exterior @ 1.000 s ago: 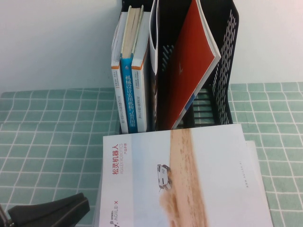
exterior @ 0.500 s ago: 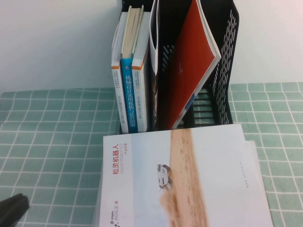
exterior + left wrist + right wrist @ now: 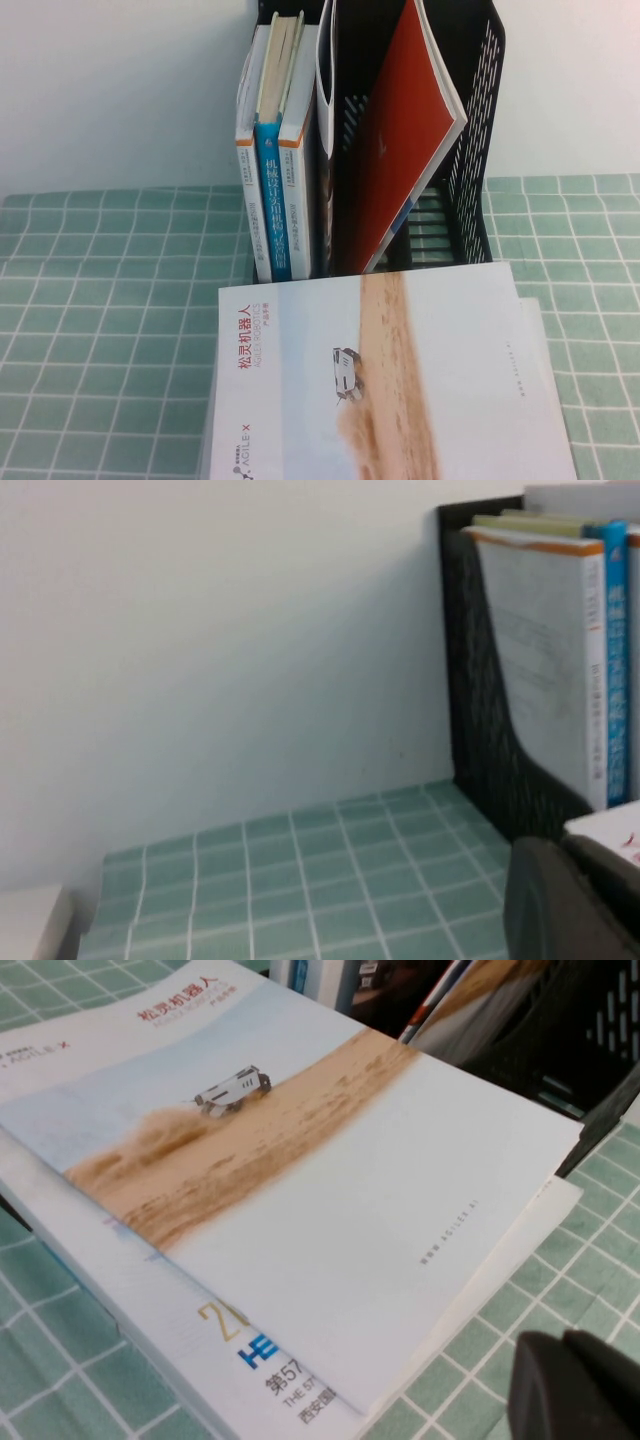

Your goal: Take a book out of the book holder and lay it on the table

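High view shows neither of my arms, only the book [image 3: 400,385] lying flat on the tabletop [image 3: 100,300] just in front of the book holder [image 3: 470,150], its sandy band and small white vehicle facing up. From my right wrist view, my right end effector [image 3: 590,1385] hovers well above the table, short of the book and apart from it, with its dark fingers pressed together and nothing between them. The book [image 3: 300,1170] spreads out ahead of that end effector, resting on top of a white magazine [image 3: 250,1360] whose blue letters peek out from under its edge, and the book holder [image 3: 560,1030] stands beyond the far side of the book. From my left wrist view, my left end effector [image 3: 570,900] shows only as a dark blurred shape, and I cannot tell whether it is spread or pressed together; a white corner of the book [image 3: 610,830] lies just beside it. Ahead of that end effector the book holder [image 3: 490,730] rises upright on the green grid cloth, with upright books [image 3: 560,660] standing in its nearest slot. A red-covered book [image 3: 400,130] leans tilted in the holder's other slot.
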`<state>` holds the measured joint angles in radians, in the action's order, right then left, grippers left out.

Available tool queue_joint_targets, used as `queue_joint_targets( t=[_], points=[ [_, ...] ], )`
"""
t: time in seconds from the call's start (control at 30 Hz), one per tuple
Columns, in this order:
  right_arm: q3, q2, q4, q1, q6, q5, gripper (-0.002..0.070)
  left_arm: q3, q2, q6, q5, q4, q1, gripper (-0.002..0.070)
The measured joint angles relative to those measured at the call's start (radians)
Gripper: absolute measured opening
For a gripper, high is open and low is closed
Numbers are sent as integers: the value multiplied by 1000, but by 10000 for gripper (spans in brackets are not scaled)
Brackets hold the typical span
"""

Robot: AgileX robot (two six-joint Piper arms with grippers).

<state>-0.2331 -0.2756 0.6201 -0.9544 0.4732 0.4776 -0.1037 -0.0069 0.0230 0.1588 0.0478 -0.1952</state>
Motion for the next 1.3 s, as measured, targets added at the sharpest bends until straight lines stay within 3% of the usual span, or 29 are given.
queue_joint_targets(
  t=[0.17,0.3,0.4,1.3],
  points=[
    [0,0,0,0,0,2,1,122,-4,-9,-6,-33,89,-3],
    [0,0,0,0,0,2,1,127,-5,-82,100,-48,116,-3],
    [1,0,0,0,0,2,1,127,-5,-117,173,-48,125,-3],
    [3,0,-2,0,0,2,0,127,-5,-135,177,-48,138,-3]
  ],
)
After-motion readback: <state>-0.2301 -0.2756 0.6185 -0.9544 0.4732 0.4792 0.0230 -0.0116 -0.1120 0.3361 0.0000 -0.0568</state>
